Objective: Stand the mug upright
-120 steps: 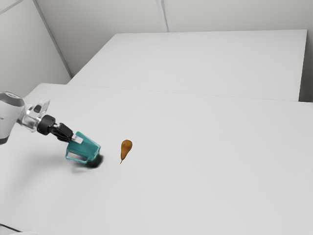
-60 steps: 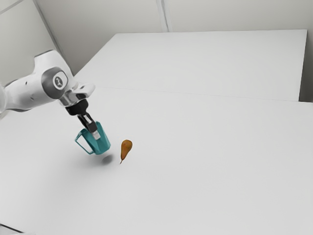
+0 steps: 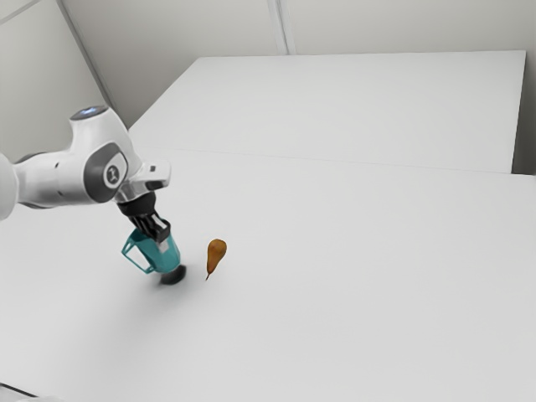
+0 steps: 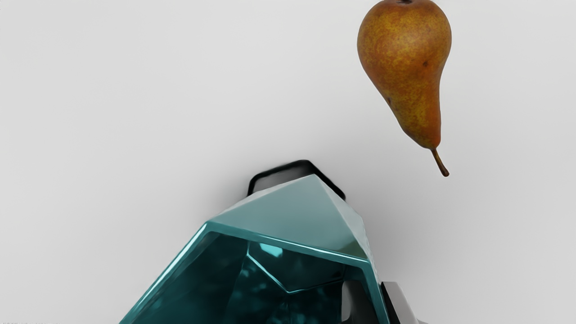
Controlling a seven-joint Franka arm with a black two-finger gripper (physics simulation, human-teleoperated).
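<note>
Lower and farther from the pear [image 3: 216,252] than before, the mug [image 3: 169,259] leaned toward the exterior view's left side of the table [image 3: 352,293], its wall pinched by the gripper [image 3: 163,244].

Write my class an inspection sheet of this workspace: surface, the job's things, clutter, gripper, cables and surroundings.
Surface: smooth white tabletop, plain in finish
Job's things: teal faceted mug with an angular handle, tilted, not upright; cannot tell whether its base touches the tabletop
Clutter: orange-brown pear with a stem, lying near the mug, apart from it
Gripper: black two-finger gripper, shut on the mug's wall, one finger inside
Cables: thin dark line at the exterior view's lower left, possibly a cable
Surroundings: pale walls; flat white surface beyond the tabletop
</note>
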